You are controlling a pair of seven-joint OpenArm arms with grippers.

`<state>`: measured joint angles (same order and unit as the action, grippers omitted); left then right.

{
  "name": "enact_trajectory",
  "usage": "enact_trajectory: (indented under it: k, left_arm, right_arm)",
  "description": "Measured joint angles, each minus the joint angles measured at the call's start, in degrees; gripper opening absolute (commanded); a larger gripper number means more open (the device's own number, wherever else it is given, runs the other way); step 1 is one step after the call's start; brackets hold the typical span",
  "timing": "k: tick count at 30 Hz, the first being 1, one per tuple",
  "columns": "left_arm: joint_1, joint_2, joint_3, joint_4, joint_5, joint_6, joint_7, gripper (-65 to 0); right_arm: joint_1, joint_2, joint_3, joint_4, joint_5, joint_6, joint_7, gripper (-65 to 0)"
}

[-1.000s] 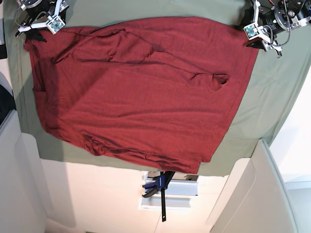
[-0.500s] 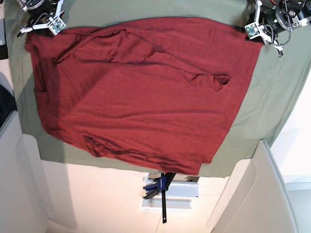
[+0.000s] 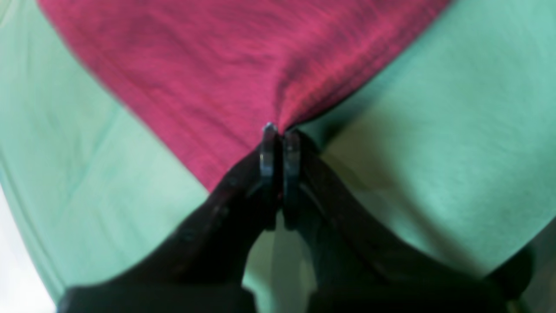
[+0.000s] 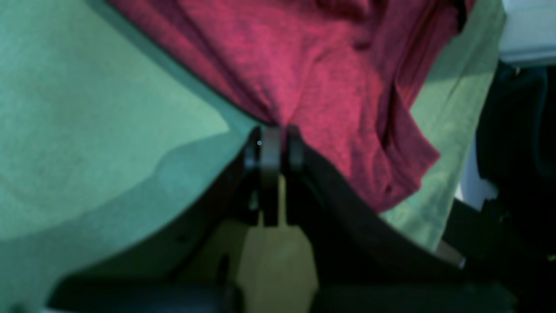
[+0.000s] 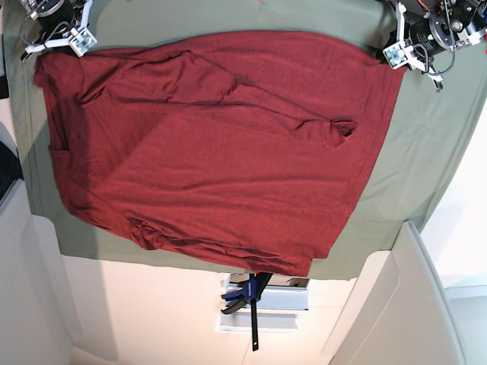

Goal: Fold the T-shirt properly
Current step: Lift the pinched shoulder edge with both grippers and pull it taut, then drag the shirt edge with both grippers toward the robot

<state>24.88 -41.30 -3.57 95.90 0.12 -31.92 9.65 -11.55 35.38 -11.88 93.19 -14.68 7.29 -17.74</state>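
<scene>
Both jaws have just snapped closed: the left gripper [image 3: 280, 141] and right gripper [image 4: 278, 141] each pinch 1 corner of the T-shirt [image 5: 213, 144] (fabric bunches at the tips), ready to lift for folding

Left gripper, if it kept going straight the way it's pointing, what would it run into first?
The left gripper is shut on a corner of the T-shirt, so more red fabric lies directly ahead, spread over the green cloth. How high the fingers sit above that cloth is unclear.
</scene>
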Motion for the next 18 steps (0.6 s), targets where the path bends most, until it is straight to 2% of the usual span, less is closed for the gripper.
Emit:
enact_trajectory:
  k: [4, 5, 8, 11, 12, 14, 18]
  left_arm:
    - [-0.1, -0.1, -6.6, 0.0, -6.6, -7.2, -0.3, -65.0]
    - [-0.1, -0.1, -8.1, 0.0, -7.8, -8.0, -0.6, -65.0]
    - [-1.7, 0.0, -11.5, 0.0, -10.7, -8.0, -0.7, -65.0]
    - [-4.5, -0.2, -12.0, 0.0, -11.6, -8.0, -0.7, -65.0]
    - [-4.9, -0.1, -12.0, 0.0, -11.6, -8.0, -0.7, -65.0]
    - [-5.7, -0.1, -11.5, 0.0, -11.4, -8.2, -0.6, -65.0]
    - [-10.0, 0.2, -9.7, -0.1, -11.3, -8.3, -0.5, -65.0]
  right_arm:
    - [0.0, 0.0, 0.3, 1.8, 0.0, 0.0, -0.8, -65.0]
    - [0.0, 0.0, 0.5, 2.4, 0.0, 0.0, -0.8, -65.0]
    - [1.0, 0.0, 1.5, 3.4, 1.2, 0.0, -0.7, -65.0]
    - [2.9, 0.0, 2.6, 3.5, 3.8, 0.0, -0.6, -65.0]
    - [3.5, 0.0, 2.8, 3.5, 4.3, 0.5, -0.6, -65.0]
    - [4.9, 0.0, 3.1, 3.5, 5.0, 3.7, -0.8, -65.0]
    - [7.6, 0.0, 3.1, 3.1, 7.8, 4.5, -1.0, -65.0]
